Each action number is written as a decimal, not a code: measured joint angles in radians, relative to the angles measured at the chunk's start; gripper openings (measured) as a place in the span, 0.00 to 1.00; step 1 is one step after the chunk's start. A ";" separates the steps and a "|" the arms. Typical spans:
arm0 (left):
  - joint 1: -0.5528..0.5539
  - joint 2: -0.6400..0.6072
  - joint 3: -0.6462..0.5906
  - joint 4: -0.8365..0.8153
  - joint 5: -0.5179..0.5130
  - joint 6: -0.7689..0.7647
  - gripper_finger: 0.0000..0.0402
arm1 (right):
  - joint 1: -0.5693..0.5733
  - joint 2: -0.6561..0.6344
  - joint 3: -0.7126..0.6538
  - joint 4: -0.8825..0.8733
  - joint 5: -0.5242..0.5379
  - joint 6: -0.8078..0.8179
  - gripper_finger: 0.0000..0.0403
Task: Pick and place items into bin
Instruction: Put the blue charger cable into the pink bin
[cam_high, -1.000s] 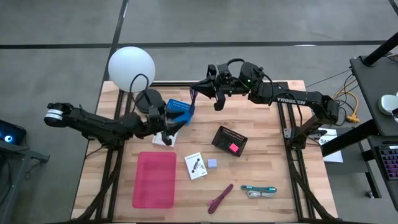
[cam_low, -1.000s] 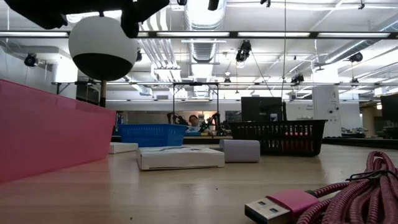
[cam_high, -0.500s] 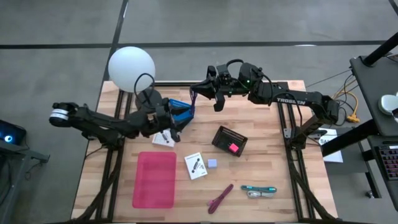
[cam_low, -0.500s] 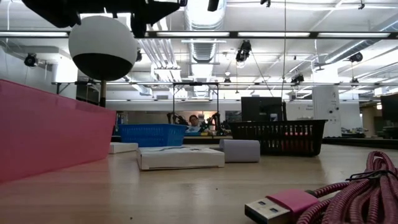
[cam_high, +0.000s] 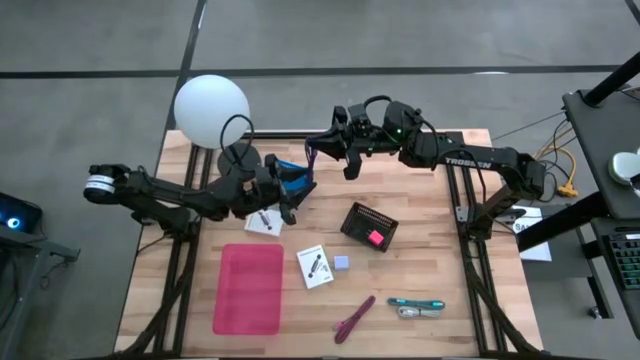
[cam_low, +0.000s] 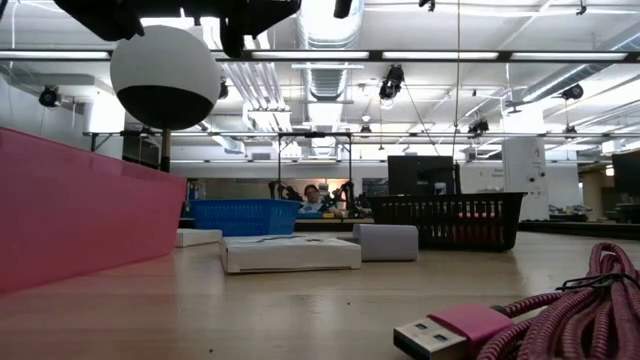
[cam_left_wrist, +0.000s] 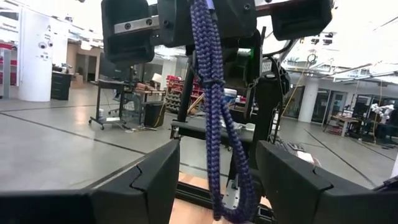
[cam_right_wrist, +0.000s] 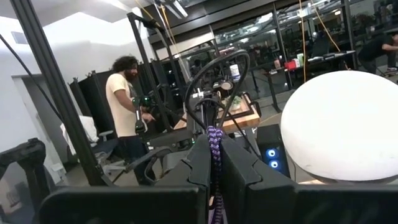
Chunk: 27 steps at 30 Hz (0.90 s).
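Purple cord (cam_high: 311, 153) hangs clamped between my right gripper's (cam_high: 318, 148) fingers, above the blue bin (cam_high: 292, 178). My left gripper (cam_high: 290, 196), fingers apart, hovers beside that bin.

Purple cord (cam_left_wrist: 214, 124) dangling, apparently pinched.

Taking the blue basket (cam_high: 292, 176) as the landmark: the left end effector (cam_high: 287, 199) sits right at its near side, open-fingered, blocking approach from there. Beside the basket's far right corner, the right end effector (cam_high: 318, 152) hangs clamped on a purple cord (cam_left_wrist: 211, 106), which dangles in the gap. A white globe (cam_high: 211, 110) stands to the basket's left rear. Nearer than the basket lie a white card (cam_high: 263, 222), a pink tray (cam_high: 250, 288) and a black basket (cam_high: 369, 226). Bare surface (cam_high: 440, 230) lies open well to the basket's right.
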 joint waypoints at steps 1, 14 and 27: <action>0.001 0.002 0.000 0.002 0.000 0.000 0.49 | 0.000 0.000 0.000 0.000 0.000 -0.002 0.02; 0.007 0.016 -0.001 -0.004 -0.045 -0.002 0.41 | 0.006 0.000 0.000 -0.002 0.000 -0.003 0.02; 0.007 0.010 -0.004 0.001 -0.045 0.000 0.09 | 0.007 0.000 0.000 -0.002 0.000 -0.007 0.02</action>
